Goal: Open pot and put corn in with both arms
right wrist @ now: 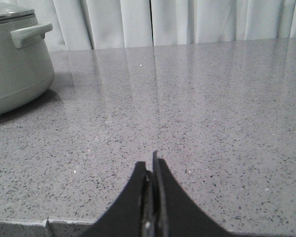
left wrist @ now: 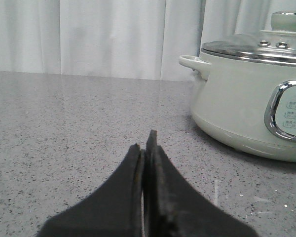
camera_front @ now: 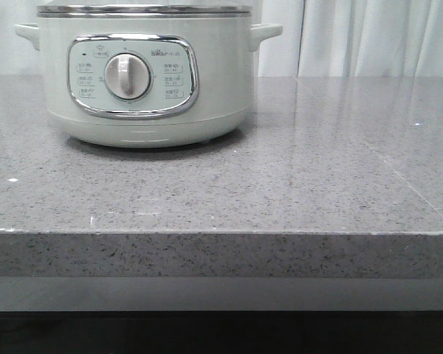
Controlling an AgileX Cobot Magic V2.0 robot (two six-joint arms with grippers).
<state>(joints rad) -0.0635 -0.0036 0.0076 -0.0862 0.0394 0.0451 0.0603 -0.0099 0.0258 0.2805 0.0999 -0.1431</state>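
1. The pot [left wrist: 251,108] stands ahead and to the right of the left gripper [left wrist: 147,143], with its lid [left wrist: 256,48] on; it is nearer to this gripper, I judge.
2. From the right gripper [right wrist: 152,165] it lies ahead to the left.
3. Both grippers have fingers pressed together, holding nothing.
4. The corn is in no view.

Pale grey-green pot [camera_front: 144,74], lid on, upright, control panel facing the camera.
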